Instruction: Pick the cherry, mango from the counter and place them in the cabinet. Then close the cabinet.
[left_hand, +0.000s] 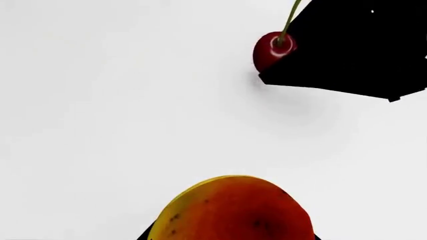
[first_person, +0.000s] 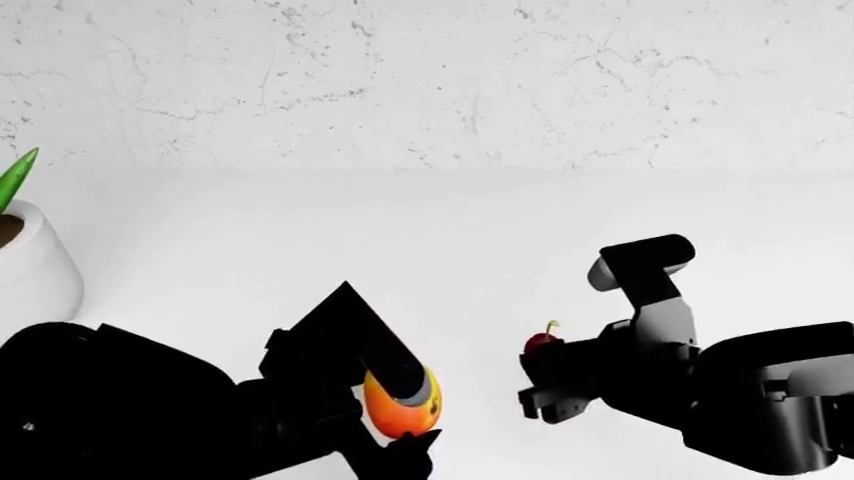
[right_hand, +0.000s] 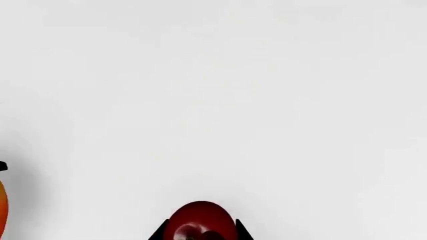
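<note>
Cherry (first_person: 541, 342) first: tiny, dark red, stem up, wedged at the tip of the right gripper (first_person: 545, 385), just above the white counter (first_person: 441, 250). Right wrist view shows it sitting between two dark finger edges, so looks like clamped on the cherry, though hard to say how firm. Mango (first_person: 400, 403) next door: yellow-orange with a red blush and a few dark specks, pinched in the left gripper (first_person: 395, 420), one dark finger (first_person: 387, 355) lying across its top. Closed around it by the look of things. Both fruits near each other, not touching, close to the front of the counter.

Probably at the lift-off stage, both picks made, nothing in the cabinet yet. No cabinet in any view, so can't say which way to head.

Tips for doing it well: straight up before any sideways swing, nice and slow. Gentle squeeze on the cherry, since small and round tends to pop out. Worth keeping the two arms apart while turning. Mango seems held near one end, so no jerky wrist rolls.

Further out: white pot (first_person: 34, 265) with a green leaf at far left, speckled white wall (first_person: 427, 80) behind.

Brands, labels, writing: none visible anywhere.
</note>
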